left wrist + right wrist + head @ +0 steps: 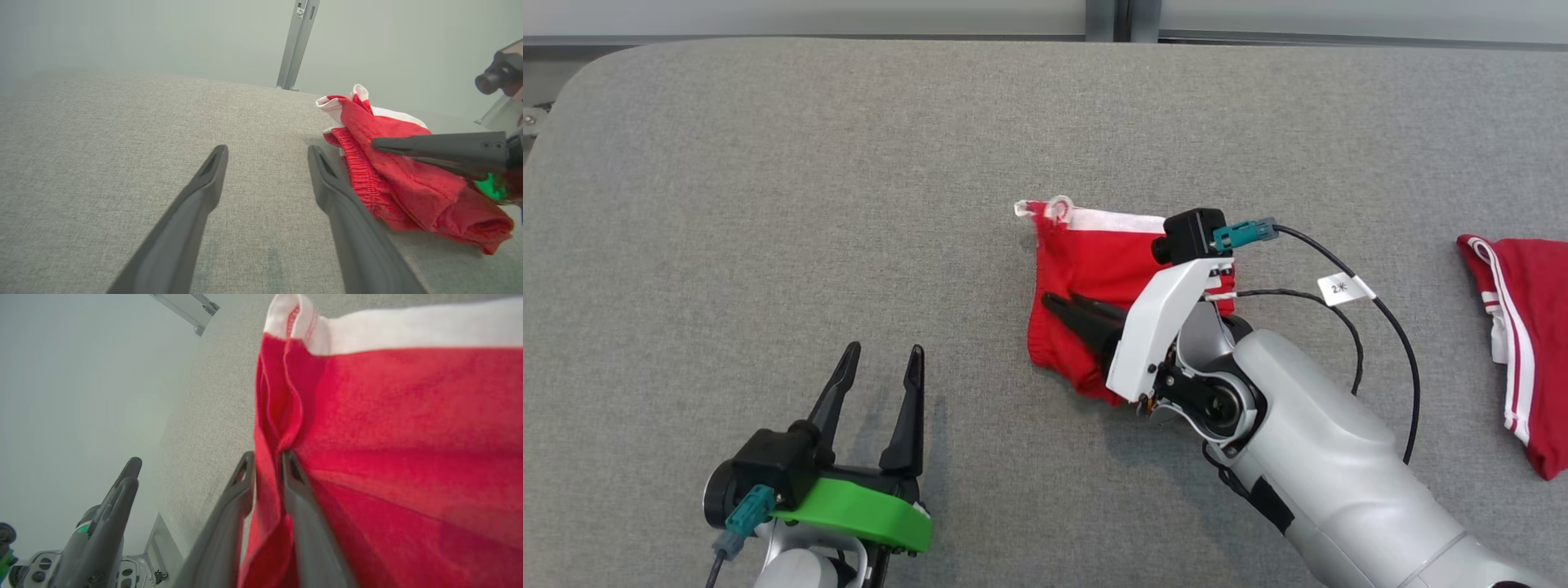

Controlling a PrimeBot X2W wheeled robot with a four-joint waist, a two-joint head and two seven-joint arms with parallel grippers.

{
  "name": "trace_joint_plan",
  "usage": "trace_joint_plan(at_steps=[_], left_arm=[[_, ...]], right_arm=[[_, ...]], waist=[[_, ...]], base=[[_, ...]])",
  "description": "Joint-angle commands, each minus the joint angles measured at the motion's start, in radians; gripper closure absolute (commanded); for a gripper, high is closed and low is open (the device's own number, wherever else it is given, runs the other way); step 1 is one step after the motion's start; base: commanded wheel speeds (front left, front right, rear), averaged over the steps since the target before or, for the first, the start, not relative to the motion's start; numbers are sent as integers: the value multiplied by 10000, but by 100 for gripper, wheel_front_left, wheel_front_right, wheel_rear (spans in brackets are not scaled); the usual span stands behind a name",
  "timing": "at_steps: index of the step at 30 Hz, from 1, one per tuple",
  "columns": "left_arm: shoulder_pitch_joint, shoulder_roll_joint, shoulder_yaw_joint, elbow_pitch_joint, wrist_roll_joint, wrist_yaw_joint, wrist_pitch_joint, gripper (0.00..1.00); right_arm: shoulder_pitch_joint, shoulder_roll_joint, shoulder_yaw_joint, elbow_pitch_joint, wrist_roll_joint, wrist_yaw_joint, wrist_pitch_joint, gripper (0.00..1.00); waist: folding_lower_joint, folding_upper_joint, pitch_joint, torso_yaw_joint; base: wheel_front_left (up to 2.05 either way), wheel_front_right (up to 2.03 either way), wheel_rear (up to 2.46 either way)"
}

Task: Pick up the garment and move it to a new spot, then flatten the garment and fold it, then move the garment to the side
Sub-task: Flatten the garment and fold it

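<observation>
The garment [1094, 261] is a red pair of shorts with a white band, lying bunched and folded at the middle of the grey table [768, 163]. My right gripper [1058, 299] rests on its left part. In the right wrist view its jaws [268, 456] stand close together with a raised fold of the red cloth [388, 416] pinched between them. My left gripper [884, 349] is open and empty over bare table at the lower left, well clear of the garment [392, 179]. The left wrist view has the right gripper [376, 143] lying across the cloth.
A second red garment with white stripes [1523, 327] lies at the table's right edge. The right arm's black cables with a white tag [1342, 287] loop over the table between the two garments. A metal post [296, 45] stands behind the far edge.
</observation>
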Motion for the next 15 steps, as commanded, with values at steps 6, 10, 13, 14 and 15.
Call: trace_joint_plan(at_steps=[6,10,13,14,15], left_arm=[[378,-48,271,63,114,-34,-45,0],[695,-4,455,-43,104,88,-45,0],[983,28,565,-183,76,162,-46,0],[1068,31,583,-233,76,178,-46,0],[1160,34,608,-289,76,200,-46,0]], right_arm=[[-153,-17,486,-136,353,2,-924,0],[254,-126,1,-783,-193,2,-1383,0],[703,-767,-658,-1554,-968,0,-1629,0],[892,-964,-917,-1859,-1273,3,-1668,0],[1090,-1216,-1244,-2177,-1599,2,-1731,0]], waist=[[0,-1,-462,-208],[0,-1,-797,-403],[0,-1,-1013,-571],[0,-1,-1063,-605],[0,-1,-1135,-655]], base=[[0,0,0],[0,0,0],[0,0,0],[0,0,0],[0,0,0]])
